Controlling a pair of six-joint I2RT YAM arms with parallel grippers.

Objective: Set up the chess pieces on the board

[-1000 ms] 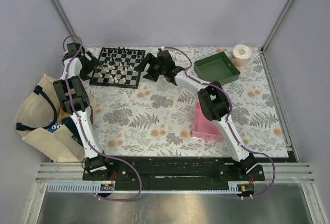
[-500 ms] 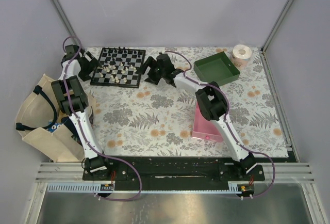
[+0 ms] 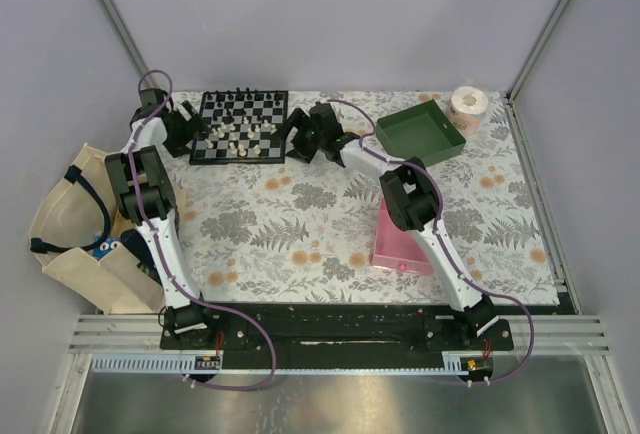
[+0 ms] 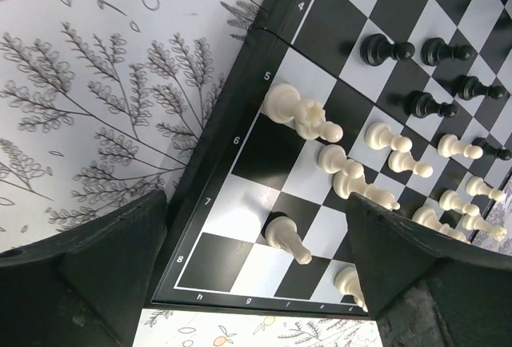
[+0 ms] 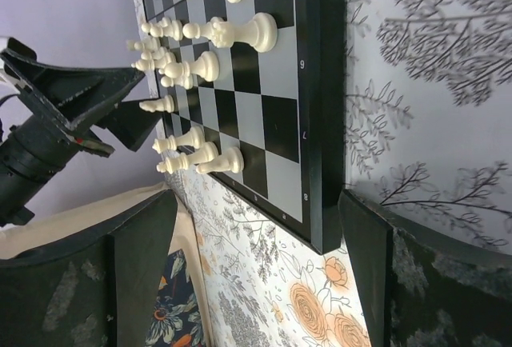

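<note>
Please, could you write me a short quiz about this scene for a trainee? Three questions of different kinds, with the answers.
1. True or false: the left hand and the right hand are both open.
2. Where does the board lie? A) at the near edge; B) at the far side, between the two hands; C) inside a tray.
3. Fill in: seen from above, the right arm partly hides the ___ tray.
Key: 1 true; 2 B; 3 pink, that is the pink tray.
</note>
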